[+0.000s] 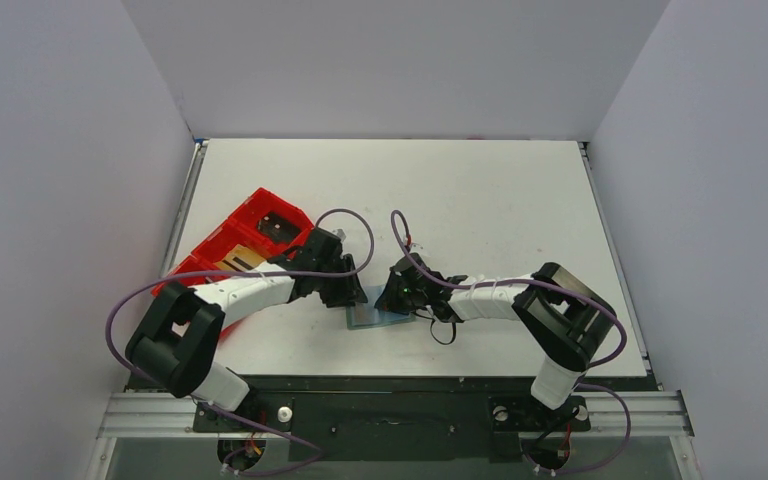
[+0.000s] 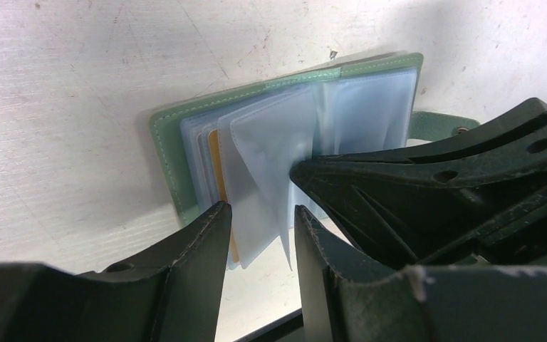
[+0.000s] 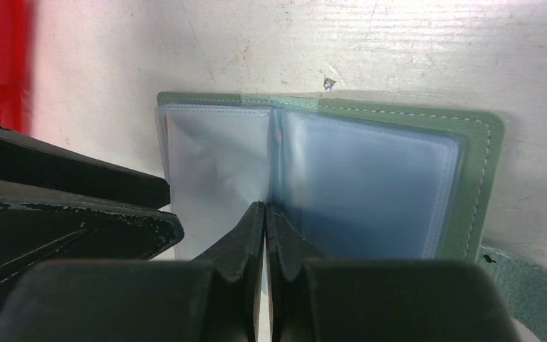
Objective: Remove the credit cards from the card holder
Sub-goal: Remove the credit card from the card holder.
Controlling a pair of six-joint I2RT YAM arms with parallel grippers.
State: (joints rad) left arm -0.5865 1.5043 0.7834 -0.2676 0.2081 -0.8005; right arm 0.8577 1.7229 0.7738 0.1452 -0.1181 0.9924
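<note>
The holder point(image 2: 167, 153) lies open on the surface point(image 2: 78, 85) near the front edge, with an orange card point(image 2: 214, 167) showing among its stacked sleeves. Our right gripper point(image 3: 266, 208) is closed, pinching one clear sleeve point(image 2: 271, 142) upright. Our left gripper point(image 2: 260, 210) stands part open at the sleeves' lower edge, gripping nothing.

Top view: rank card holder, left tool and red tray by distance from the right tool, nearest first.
1. card holder: directly at the right tool, which pinches one of its sleeves.
2. left tool: just left, at the holder's other edge.
3. red tray: far left, behind the left arm.
</note>
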